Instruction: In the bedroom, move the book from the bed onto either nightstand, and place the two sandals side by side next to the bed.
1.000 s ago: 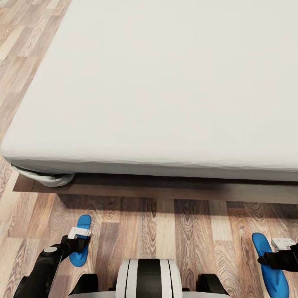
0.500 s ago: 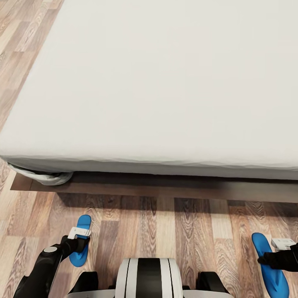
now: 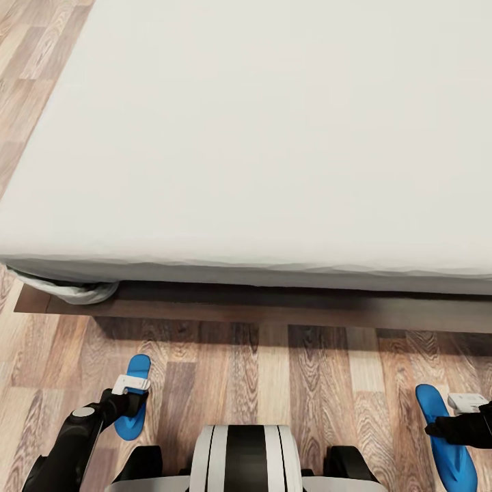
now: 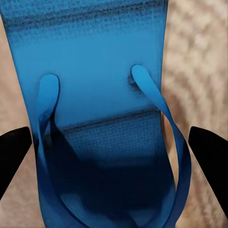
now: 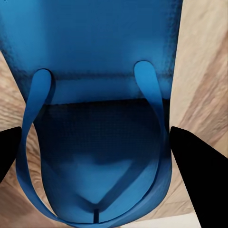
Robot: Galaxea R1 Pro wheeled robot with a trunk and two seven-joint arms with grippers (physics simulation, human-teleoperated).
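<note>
The bed (image 3: 273,137), a pale mattress on a dark wooden frame (image 3: 273,311), spreads across the head view. One blue sandal (image 3: 140,367) is at the lower left with my left gripper (image 3: 135,403) shut across its middle. The other sandal (image 3: 432,404) is at the lower right, held the same way by my right gripper (image 3: 439,429). In the left wrist view the sandal (image 4: 95,47) sits between the black fingers (image 4: 14,152), straps toward the camera. The right wrist view shows its sandal (image 5: 95,33) likewise, fingers (image 5: 194,156) against the straps. The book and nightstand are out of view.
Wood-plank floor (image 3: 273,369) runs between my base (image 3: 244,458) and the bed frame. A bunched fold of sheet (image 3: 75,292) hangs at the bed's near left corner. More floor shows along the bed's left side (image 3: 27,55).
The whole head view has shifted a little, so the bed's left edge and corner sit further left. Both arms and sandals hold the same places in the picture.
</note>
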